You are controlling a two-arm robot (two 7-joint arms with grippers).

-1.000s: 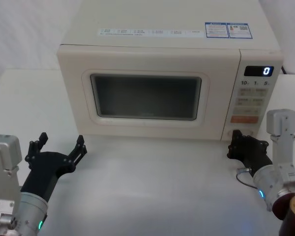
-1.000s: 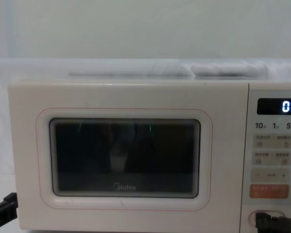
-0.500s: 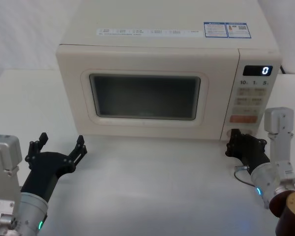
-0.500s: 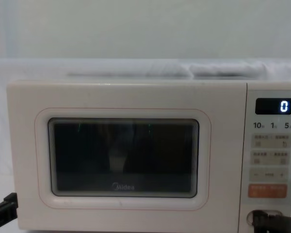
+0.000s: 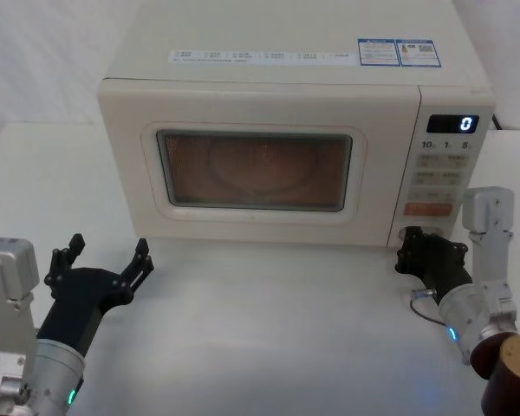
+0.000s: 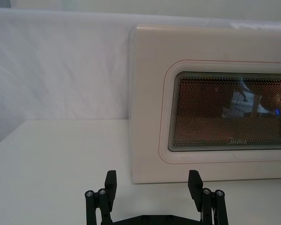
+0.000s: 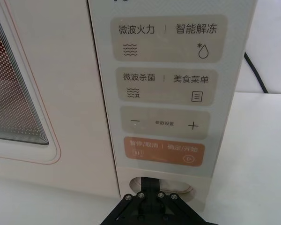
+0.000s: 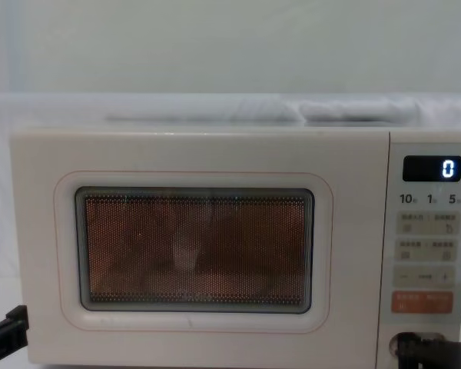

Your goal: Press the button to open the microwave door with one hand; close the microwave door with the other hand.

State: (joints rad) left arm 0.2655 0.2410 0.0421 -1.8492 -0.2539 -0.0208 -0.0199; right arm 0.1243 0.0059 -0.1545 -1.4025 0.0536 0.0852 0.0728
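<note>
The cream microwave door (image 5: 251, 165) stands flush with the oven front, and its window glows orange from a lamp inside. The door also shows in the chest view (image 8: 192, 246) and the left wrist view (image 6: 215, 112). My right gripper (image 5: 409, 247) is shut, its black tip against the oval button (image 7: 183, 186) at the foot of the control panel. The tip covers only part of the button. My left gripper (image 5: 108, 249) hovers open over the table, in front of the door's left lower corner and apart from it, its fingers (image 6: 111, 180) spread wide.
An orange key (image 7: 161, 151) sits just above the button, with beige pads higher up. The display (image 5: 455, 124) reads 0. A black cable (image 7: 257, 75) runs behind the oven's right side. White table (image 5: 269, 329) stretches between the arms.
The lamp behind the door window has come on; it was dark before. My right gripper has pushed slightly further in at the button. The left arm has not moved.
</note>
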